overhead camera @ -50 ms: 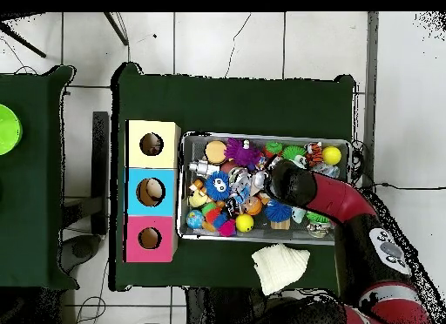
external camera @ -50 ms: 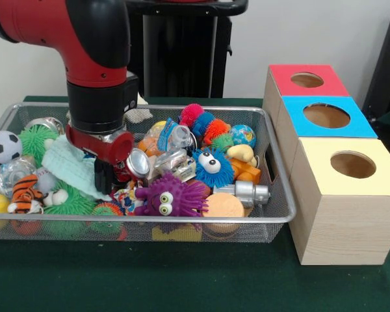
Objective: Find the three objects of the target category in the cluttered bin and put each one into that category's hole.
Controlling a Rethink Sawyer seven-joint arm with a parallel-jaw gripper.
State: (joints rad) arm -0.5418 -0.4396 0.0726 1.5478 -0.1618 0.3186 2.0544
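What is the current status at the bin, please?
Gripper down in wire bin, finger state unclear. Nothing seen held. Clutter packed around it; three box holes empty.

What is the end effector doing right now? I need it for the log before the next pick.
End effector: down among the toys in the wire bin, fingers hidden; open, shut or holding something cannot be told.

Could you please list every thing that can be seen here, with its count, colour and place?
wire bin: one, silver, on the green table, full of toys
purple spiky toy: one, purple, at the bin's front
blue fuzzy toy: one, blue, behind the purple one
soccer ball: one, black and white, at the bin's end far from the boxes
tiger toy: one, orange striped, beside it
boxes: three, red, blue and yellow tops, each with a hole
white cloth: one, outside the bin
gripper: one, down among the toys
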